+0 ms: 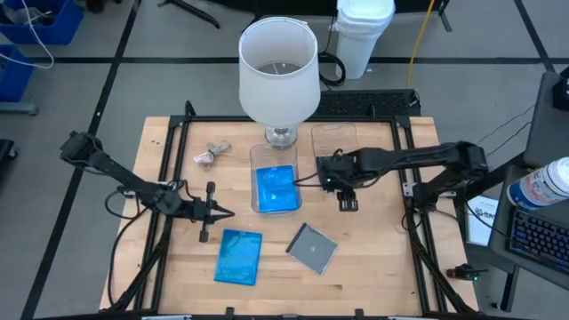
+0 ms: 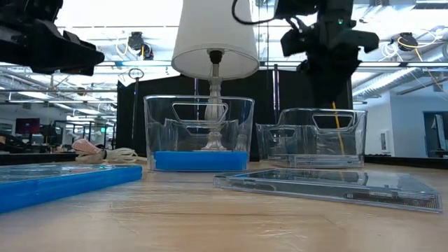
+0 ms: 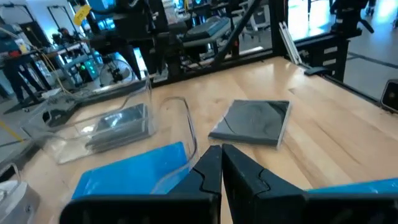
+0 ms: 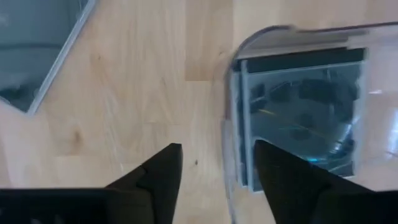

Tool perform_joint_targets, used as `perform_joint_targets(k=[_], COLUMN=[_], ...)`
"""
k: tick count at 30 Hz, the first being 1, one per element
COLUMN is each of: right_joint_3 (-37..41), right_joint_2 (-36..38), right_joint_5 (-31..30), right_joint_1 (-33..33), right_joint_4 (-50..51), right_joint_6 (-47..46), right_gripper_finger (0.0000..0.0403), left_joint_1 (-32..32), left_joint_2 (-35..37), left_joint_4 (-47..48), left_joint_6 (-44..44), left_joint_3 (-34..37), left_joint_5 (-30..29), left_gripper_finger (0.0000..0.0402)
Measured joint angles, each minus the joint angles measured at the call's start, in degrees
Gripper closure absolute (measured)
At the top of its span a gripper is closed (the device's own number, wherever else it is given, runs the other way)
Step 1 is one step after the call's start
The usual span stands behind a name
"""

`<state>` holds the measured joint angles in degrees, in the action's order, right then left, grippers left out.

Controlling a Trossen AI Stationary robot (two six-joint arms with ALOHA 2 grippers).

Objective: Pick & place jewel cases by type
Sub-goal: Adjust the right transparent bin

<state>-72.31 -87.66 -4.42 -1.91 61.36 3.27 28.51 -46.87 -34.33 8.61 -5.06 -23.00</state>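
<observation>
A blue jewel case (image 1: 238,256) and a smoky grey jewel case (image 1: 312,247) lie flat on the wooden table near its front. Another blue case (image 1: 276,188) lies in the left clear tub (image 1: 256,158). A grey case (image 4: 298,118) lies in the right clear tub (image 1: 333,140). My left gripper (image 1: 228,213) is shut and held level just left of the blue-case tub, with nothing between its fingers (image 3: 211,168). My right gripper (image 4: 217,168) is open and points down above the near wall of the right tub, clear of it in the low view (image 2: 325,66).
A table lamp with a white shade (image 1: 278,71) stands at the back centre, its foot just behind the left tub. A small pinkish lump (image 1: 211,154) lies at the back left. A black frame rail (image 1: 169,169) runs around the tabletop.
</observation>
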Motion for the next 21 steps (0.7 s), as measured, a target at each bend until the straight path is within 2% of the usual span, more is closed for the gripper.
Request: perform_joint_targets(k=[4, 8, 16, 21], right_joint_3=[0.0, 0.0, 3.9, 7.2], right_joint_2=[-0.5, -0.5, -0.5, -0.4], right_joint_5=[-0.3, -1.6, -0.2, 1.6], right_joint_1=[-0.1, -1.2, -3.1, -3.4], right_joint_4=[0.2, 1.3, -0.7, -3.4], right_joint_6=[1.3, 1.8, 0.4, -4.1], right_gripper_finger=[0.0198, 0.0209, 0.0251, 0.0284], left_joint_1=[0.0, 0.0, 0.0, 0.0], left_joint_2=[0.0, 0.0, 0.0, 0.0], left_joint_4=[1.4, 1.3, 2.2, 2.2], left_joint_6=[-0.5, -0.5, -1.5, -1.6], left_joint_3=[0.0, 0.0, 0.0, 0.0], left_joint_5=[0.1, 0.1, 0.2, 0.2], left_gripper_finger=[0.0380, 0.0380, 0.0380, 0.0380])
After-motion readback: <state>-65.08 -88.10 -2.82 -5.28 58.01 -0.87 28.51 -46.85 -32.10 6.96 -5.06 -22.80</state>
